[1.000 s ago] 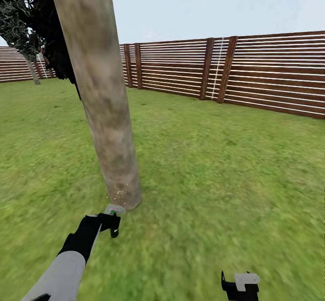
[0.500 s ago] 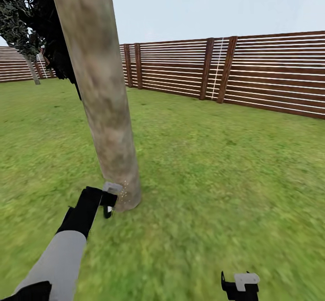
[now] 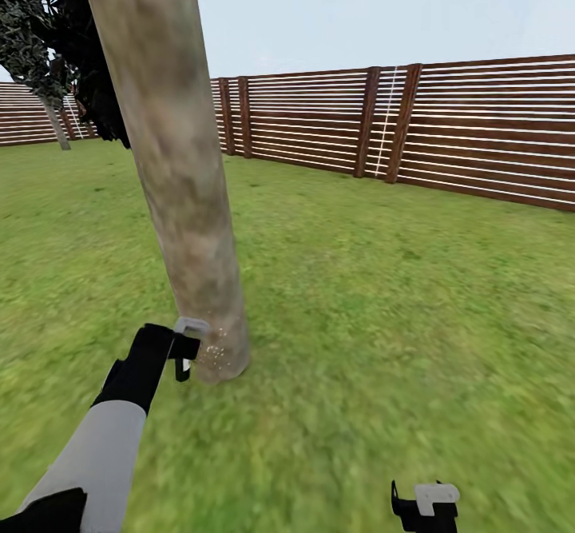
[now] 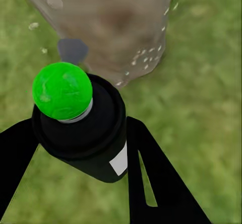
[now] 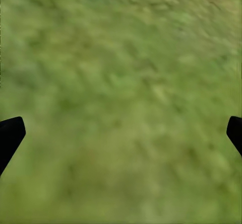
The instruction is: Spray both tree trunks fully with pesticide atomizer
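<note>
A thick mottled grey-brown tree trunk (image 3: 180,165) rises from the grass lawn (image 3: 383,293), with dark foliage (image 3: 48,29) at the upper left. My left gripper (image 3: 185,349) sits close against the trunk's base, shut on the pesticide atomizer (image 4: 80,126), a dark bottle with a green cap (image 4: 62,90). White pesticide specks (image 3: 214,351) dot the trunk's foot, and in the left wrist view the trunk (image 4: 116,27) carries more specks (image 4: 148,53). A second, thin-looking trunk (image 3: 57,125) stands far off by the fence. My right gripper (image 3: 423,505) hangs open low over grass (image 5: 121,103).
A brown horizontal-slat fence (image 3: 415,129) closes the lawn at the back and right. Open grass spreads to the right of the trunk and behind it.
My left gripper with the atomizer has moved up and to the left along the trunk's base. The right gripper has stayed where it was.
</note>
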